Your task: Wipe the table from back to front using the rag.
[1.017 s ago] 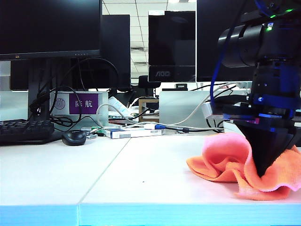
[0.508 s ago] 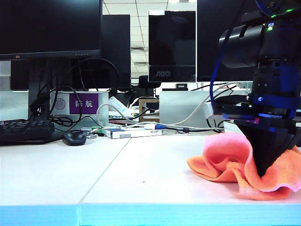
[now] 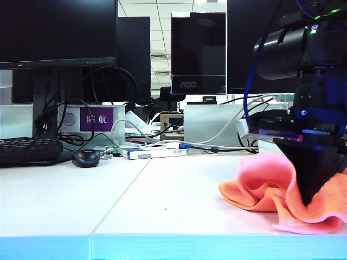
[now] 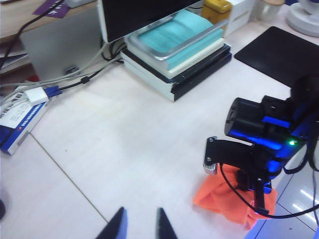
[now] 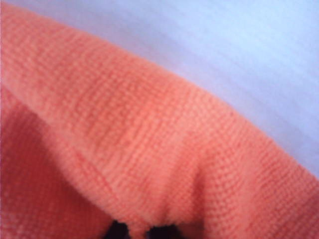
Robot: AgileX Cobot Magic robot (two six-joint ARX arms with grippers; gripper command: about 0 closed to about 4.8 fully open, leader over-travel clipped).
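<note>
The rag [image 3: 271, 187] lies bunched on the white tabletop [image 3: 162, 200] at the near right, close to the light blue front edge. The right gripper [image 3: 310, 197] points straight down into the rag, its dark fingers closed narrow and pinching a fold of the cloth; orange folds rise on both sides of the tip and a pinkish edge trails on the tabletop to the right. In the right wrist view the rag [image 5: 124, 149] fills almost the whole picture, with only a dark hint of the fingers at the edge and bare tabletop [image 5: 239, 55] beyond. The left gripper [image 4: 140, 225] hangs above bare tabletop [image 4: 124, 149] left of the rag, its two fingers slightly apart with nothing between them; it cannot be seen in the exterior view. From the left wrist view the right arm stands over the rag [image 4: 219, 199] near the front edge. At the far side sits a stack of books with a shallow metal tray [image 4: 174, 35] on top, holding a teal book.
</note>
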